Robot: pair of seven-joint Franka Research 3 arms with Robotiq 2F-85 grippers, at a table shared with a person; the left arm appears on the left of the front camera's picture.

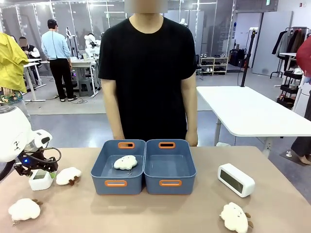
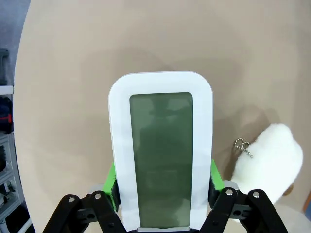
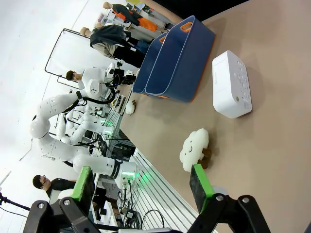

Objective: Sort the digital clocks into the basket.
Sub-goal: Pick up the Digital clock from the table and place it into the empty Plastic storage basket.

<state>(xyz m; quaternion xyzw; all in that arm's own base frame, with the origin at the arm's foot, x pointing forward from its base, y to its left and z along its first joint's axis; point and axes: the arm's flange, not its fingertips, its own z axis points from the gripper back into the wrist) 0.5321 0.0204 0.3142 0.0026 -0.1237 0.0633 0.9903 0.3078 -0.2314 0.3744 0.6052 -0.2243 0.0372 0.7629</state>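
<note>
One digital clock [image 1: 43, 180], white with a grey screen, stands at the table's left edge. My left gripper [image 1: 38, 171] is shut on it. In the left wrist view the clock [image 2: 160, 155] sits between the green pads [image 2: 214, 182], screen facing the camera. The other digital clock [image 1: 235, 179] lies at the right, apart from both arms. In the right wrist view it [image 3: 232, 85] is far beyond my open right gripper [image 3: 142, 183]. Two blue baskets stand side by side mid-table: the left one [image 1: 99, 180] holds a sheep plush [image 1: 125, 162], and the right one [image 1: 187, 183] holds nothing.
Sheep plushes lie beside the held clock [image 1: 68, 175], at the front left [image 1: 24, 209] and at the front right [image 1: 235, 217]. A person [image 1: 148, 73] stands at the far edge behind the baskets, arms down.
</note>
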